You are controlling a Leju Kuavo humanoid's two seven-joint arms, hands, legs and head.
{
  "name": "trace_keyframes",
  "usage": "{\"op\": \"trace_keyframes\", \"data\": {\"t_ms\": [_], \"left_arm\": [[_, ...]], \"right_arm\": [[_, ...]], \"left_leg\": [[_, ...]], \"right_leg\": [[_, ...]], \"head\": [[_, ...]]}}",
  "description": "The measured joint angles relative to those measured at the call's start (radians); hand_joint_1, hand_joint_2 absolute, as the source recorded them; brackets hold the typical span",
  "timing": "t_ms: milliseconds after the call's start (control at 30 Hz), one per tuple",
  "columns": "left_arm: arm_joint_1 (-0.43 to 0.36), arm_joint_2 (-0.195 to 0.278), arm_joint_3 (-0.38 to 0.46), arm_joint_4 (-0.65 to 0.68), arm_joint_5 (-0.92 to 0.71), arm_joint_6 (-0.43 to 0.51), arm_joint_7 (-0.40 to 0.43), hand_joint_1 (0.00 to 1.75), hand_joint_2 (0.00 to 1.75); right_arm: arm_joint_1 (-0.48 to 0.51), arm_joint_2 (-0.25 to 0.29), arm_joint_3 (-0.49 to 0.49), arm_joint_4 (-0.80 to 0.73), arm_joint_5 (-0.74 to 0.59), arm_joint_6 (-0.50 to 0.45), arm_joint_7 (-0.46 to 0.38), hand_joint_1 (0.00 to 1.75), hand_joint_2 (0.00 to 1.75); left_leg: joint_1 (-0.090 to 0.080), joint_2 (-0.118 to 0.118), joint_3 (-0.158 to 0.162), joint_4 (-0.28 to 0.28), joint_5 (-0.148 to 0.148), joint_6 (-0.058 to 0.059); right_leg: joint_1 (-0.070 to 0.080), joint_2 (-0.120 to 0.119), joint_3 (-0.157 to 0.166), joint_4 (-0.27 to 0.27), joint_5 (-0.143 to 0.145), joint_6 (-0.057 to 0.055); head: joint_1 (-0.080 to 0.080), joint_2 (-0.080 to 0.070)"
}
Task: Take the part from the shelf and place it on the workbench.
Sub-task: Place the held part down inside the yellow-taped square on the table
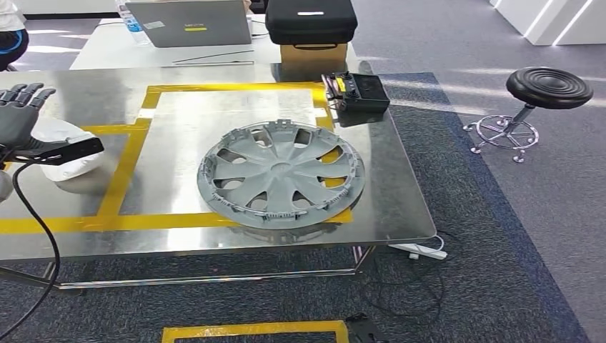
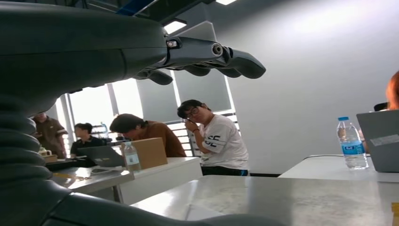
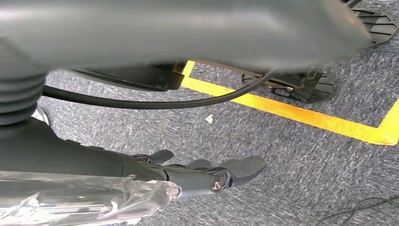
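the grey wheel cover lies flat on the steel workbench, mostly inside the rectangle of yellow tape, with its near edge overlapping the front strip. that looks like the marked drop spot, so by my reading the placing step is done and nothing remains but to pull the arms clear.

the left hand is raised at the table's left side, fingers spread and upright, holding nothing; in the left wrist view its fingers stretch out over the tabletop with people at desks beyond. it stands well apart from the wheel cover, just beside a white plastic shell (which it may brush if it swings low).

the right hand hangs down over the grey carpet near a yellow floor line, fingers loosely extended and apart, gripping nothing; clear plastic wrap shows along the arm beside it.

a black remote box sits at the table's far right corner, away from the wheel cover.
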Motion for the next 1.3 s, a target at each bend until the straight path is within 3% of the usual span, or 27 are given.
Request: {"op": "trace_keyframes", "data": {"t_ms": [800, 1000, 1133, 1200, 1300], "left_arm": [[0.04, -0.016, 0.01, 0.001, 0.053, 0.026, 0.002, 0.0, 0.0], [0.061, -0.025, 0.031, 0.005, 0.075, 0.016, -0.008, 0.0, 0.0], [0.064, -0.027, 0.037, 0.009, 0.083, 0.009, -0.015, 0.0, 0.0], [0.063, -0.028, 0.041, 0.009, 0.084, 0.009, -0.016, 0.0, 0.0], [0.066, -0.031, 0.042, 0.01, 0.084, 0.009, -0.016, 0.0, 0.0]], "right_arm": [[0.002, 0.0, 0.0, 0.0, -0.01, -0.004, -0.002, 0.0, 0.0], [0.004, 0.0, 0.0, 0.0, -0.009, -0.004, -0.002, 0.0, 0.0], [0.005, 0.0, 0.0, 0.0, -0.009, -0.004, -0.002, 0.0, 0.0], [0.005, -0.001, 0.0, -0.001, -0.009, -0.004, -0.002, 0.0, 0.0], [0.006, -0.001, 0.0, -0.001, -0.009, -0.005, -0.002, 0.0, 0.0]], "left_leg": [[0.0, 0.0, 0.0, 0.0, 0.0, 0.0], [-0.005, 0.0, 0.0, 0.002, -0.004, 0.005], [-0.007, 0.0, 0.002, -0.003, -0.005, 0.015], [-0.001, 0.002, 0.012, -0.013, -0.003, 0.022], [0.005, 0.004, 0.02, -0.018, -0.006, 0.028]], "right_leg": [[0.0, 0.0, 0.0, 0.0, 0.0, 0.0], [-0.005, 0.0, 0.001, -0.002, 0.0, 0.005], [-0.01, 0.0, 0.002, -0.005, -0.003, 0.014], [-0.009, -0.003, -0.009, 0.022, -0.023, 0.021], [-0.014, -0.01, -0.103, 0.202, -0.103, 0.033]], "head": [[0.0, 0.0], [0.0, 0.0], [-0.001, 0.0], [0.002, 0.0], [0.011, 0.0]]}}
